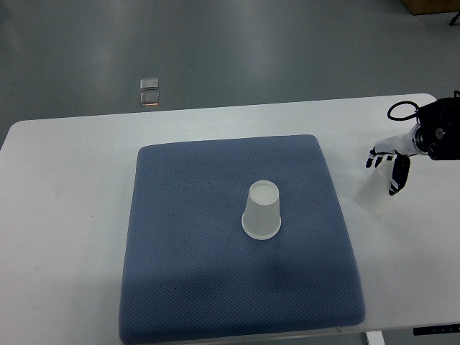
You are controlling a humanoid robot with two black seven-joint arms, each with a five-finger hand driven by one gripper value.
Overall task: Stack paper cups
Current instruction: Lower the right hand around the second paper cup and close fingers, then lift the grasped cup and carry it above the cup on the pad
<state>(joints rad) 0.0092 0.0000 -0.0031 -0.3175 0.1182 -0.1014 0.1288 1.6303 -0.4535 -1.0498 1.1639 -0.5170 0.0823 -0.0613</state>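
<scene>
Your right hand (pixel 389 167) grips a paper cup (pixel 375 191) at 3 o'clock on the counter (pixel 65 215). The second cup (pixel 261 210) sits inverted mid-mat (pixel 187 273).

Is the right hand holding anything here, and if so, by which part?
Yes. The right hand grips a paper cup by its narrow upper end, fingers around the side wall, off the mat. The other cup stands untouched.

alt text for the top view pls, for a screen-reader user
The robot's right hand grips an upside-down paper cup at the right side of a white table. A second upside-down cup stands alone mid-way on a blue mat. The left arm is out of view.
</scene>
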